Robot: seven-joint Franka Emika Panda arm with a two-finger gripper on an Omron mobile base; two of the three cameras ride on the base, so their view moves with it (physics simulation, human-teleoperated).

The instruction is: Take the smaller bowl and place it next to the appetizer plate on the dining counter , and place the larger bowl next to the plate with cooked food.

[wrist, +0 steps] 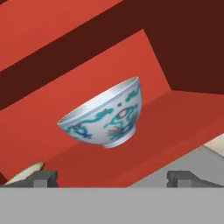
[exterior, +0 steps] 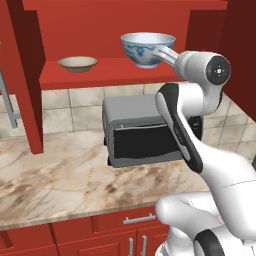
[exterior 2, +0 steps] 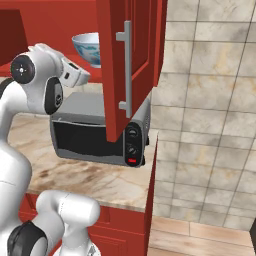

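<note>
The deep white bowl with a blue-green floral pattern [exterior: 147, 48] stands upright on the red shelf [exterior: 110, 70] inside the open wall cupboard, toward the shelf's right end. The shallow beige-tan bowl with a darker rim [exterior: 77, 63] sits on the same shelf toward its left end, well apart from the patterned one.

The end effector [wrist: 113, 177] points at the larger bowl from the front right, close to its side. Its two dark fingertips [wrist: 41, 178] stand spread wide at either side of the hand view, with the bowl seen between and beyond them; they grip nothing.

Below the shelf a grey toaster oven with a dark glass door [exterior: 142, 131] rests against the tiled wall at the back of the beige veined marble surface [exterior: 60, 180]. The red cupboard door with a grey bar handle [exterior 2: 127, 65] hangs open at the shelf's right.
</note>
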